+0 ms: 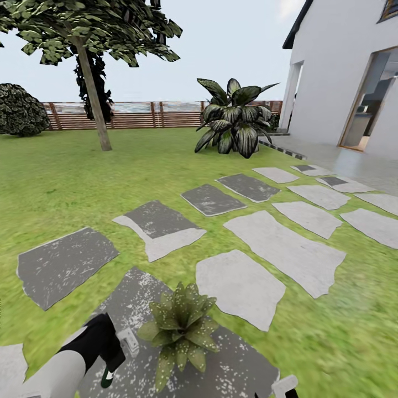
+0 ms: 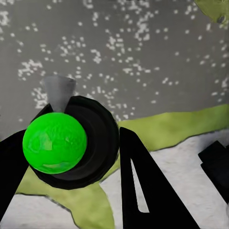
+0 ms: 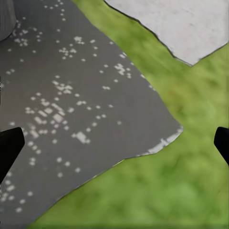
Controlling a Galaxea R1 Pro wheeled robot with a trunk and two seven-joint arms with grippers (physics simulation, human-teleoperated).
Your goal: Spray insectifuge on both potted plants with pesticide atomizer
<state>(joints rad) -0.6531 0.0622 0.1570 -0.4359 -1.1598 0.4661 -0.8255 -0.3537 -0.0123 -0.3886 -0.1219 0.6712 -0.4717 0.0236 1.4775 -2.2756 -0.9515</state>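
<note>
One potted plant [image 1: 179,329], a rosette of pointed green leaves, stands on a dark speckled stepping stone [image 1: 232,367] at the bottom of the head view. Just left of it my left gripper [image 1: 113,354] is shut on the pesticide atomizer [image 1: 119,345], whose pale trigger head points toward the plant. In the left wrist view the atomizer [image 2: 71,143] shows end-on as a dark body with a bright green round end, held between black fingers [image 2: 143,191]. My right gripper [image 3: 114,145] is open above the stone's edge, with a grey pot [image 3: 5,16] at the corner.
Grey and pale stepping stones [image 1: 287,249] run across the lawn toward a white house [image 1: 342,72]. Further back stand a big striped-leaf plant [image 1: 235,119], a tree [image 1: 94,94], a round bush [image 1: 19,110] and a wooden fence [image 1: 149,114].
</note>
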